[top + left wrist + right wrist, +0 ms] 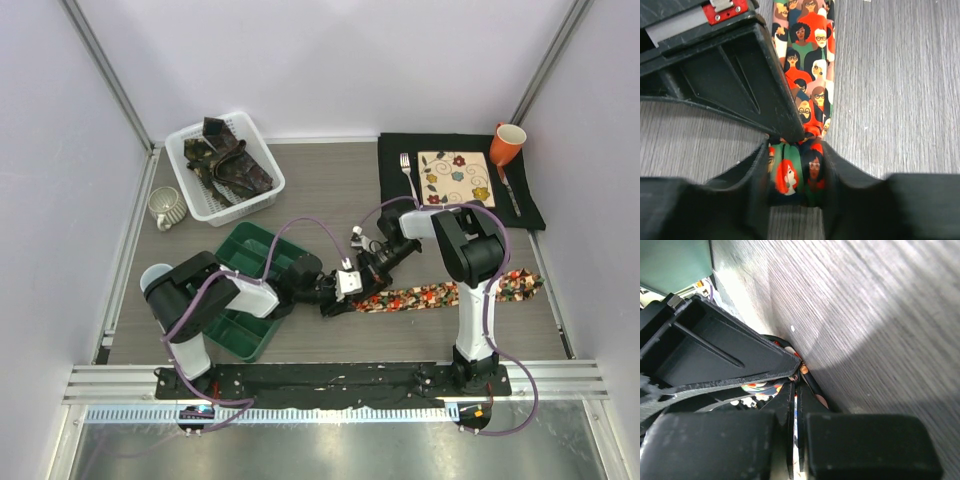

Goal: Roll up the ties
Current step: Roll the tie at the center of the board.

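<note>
The tie (450, 293) is laid flat across the counter (330, 190) in front of the arms. It is stretched out to the right so that its length can be wound up from one end. Its left end is curled into a small roll (795, 175), and both tools are gathered there.

The left tool (796, 150) is set partly closed around the roll, with its fingers (850, 200) pressed against either side. The roll appears to be gripped this way so that the turns made so far cannot spring loose.

The right tool (796, 390) is closed right down, and a thin sliver of printed cloth is seen between its fingers. It is therefore judged to be pinched on the fabric at the roll's outer edge. In the left wrist view its tip is seen touching the roll just where the flat run begins. Most of the tie lies unrolled, so the rolling is judged to be barely begun.

The dark ties (230, 160) are heaped in the basket (265, 195) at the far left, well apart, presumably awaiting their turn. A bin (245, 340) stands just beside the left arm. It is perhaps meant for finished rolls, though that cannot be told.
</note>
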